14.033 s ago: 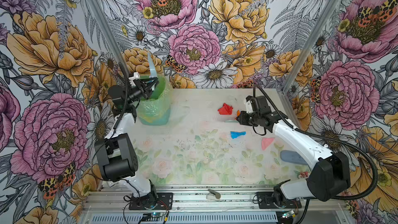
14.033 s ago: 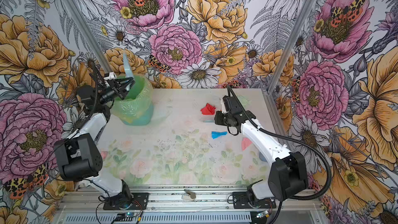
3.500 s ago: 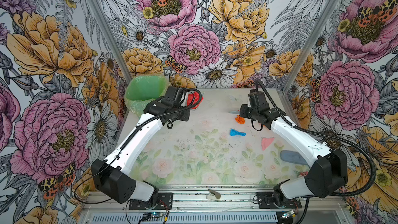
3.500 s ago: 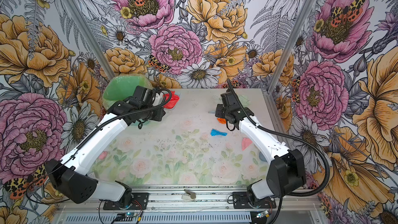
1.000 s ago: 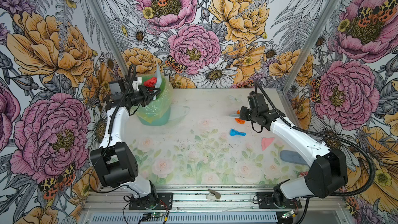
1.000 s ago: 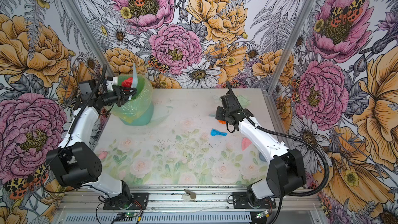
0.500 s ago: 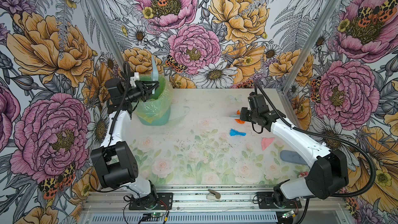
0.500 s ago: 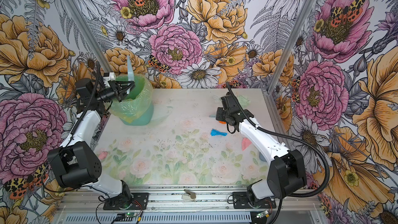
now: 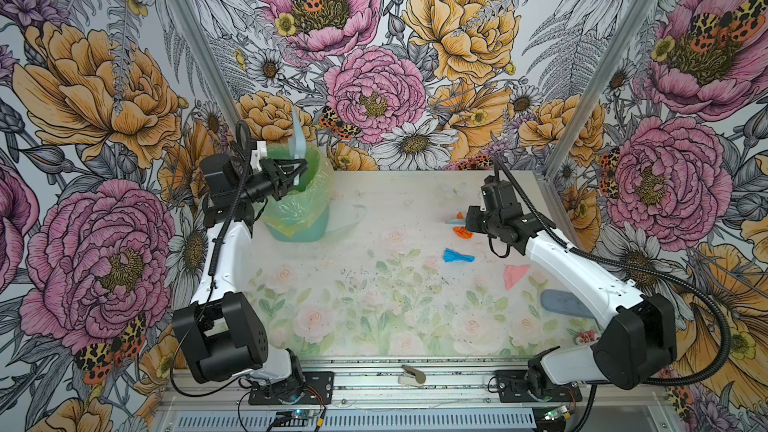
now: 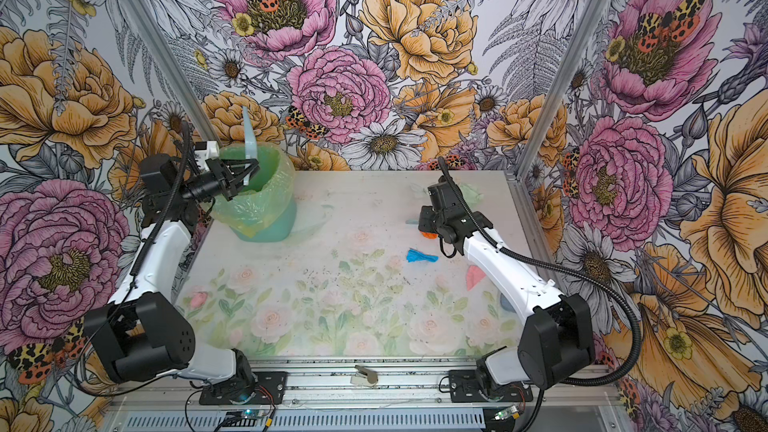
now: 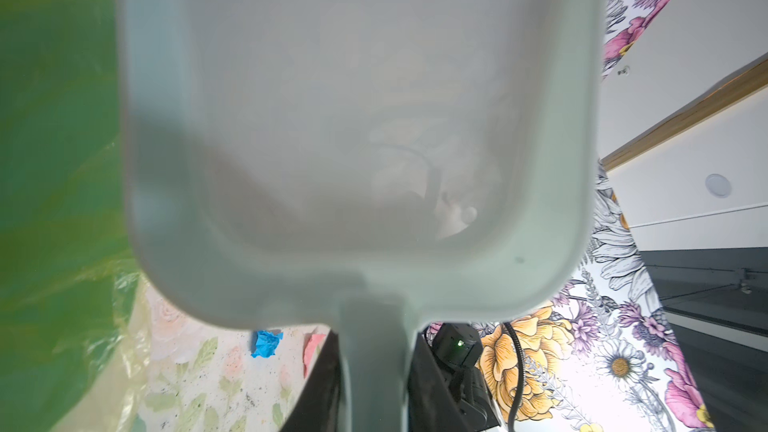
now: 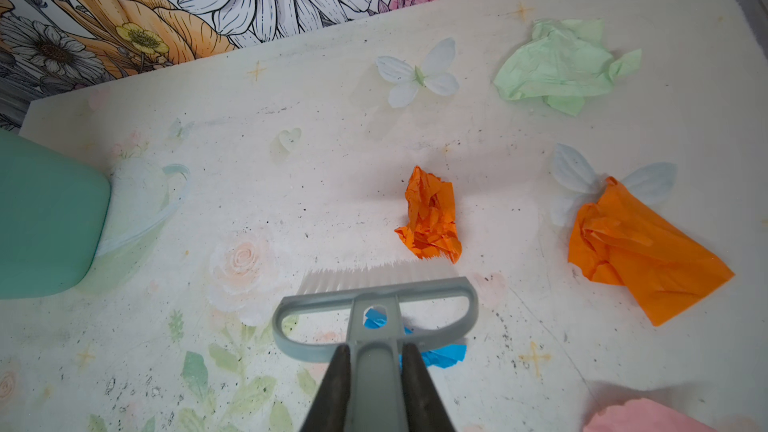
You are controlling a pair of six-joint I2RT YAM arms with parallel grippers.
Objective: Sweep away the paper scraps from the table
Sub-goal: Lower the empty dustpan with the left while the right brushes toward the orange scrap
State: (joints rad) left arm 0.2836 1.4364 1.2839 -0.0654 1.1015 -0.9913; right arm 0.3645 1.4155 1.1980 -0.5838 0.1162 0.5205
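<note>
near the table's (image 9: 374, 326) right edge, pink, blue, orange and pale green paper scraps (image 9: 457, 256) lie front to back, the right gripper (image 12: 376, 353) squeezes the brush (image 12: 374, 297) beside the orange scraps (image 12: 432, 218), and the left gripper (image 9: 296, 172) clutches the dustpan (image 9: 298, 135) over the far-left corner bin (image 9: 299, 226).

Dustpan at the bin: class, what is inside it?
In the left wrist view the dustpan, held by the left gripper, shows a bare pale floor with nothing lying in it. Its front lip runs off the picture, unseen.
</note>
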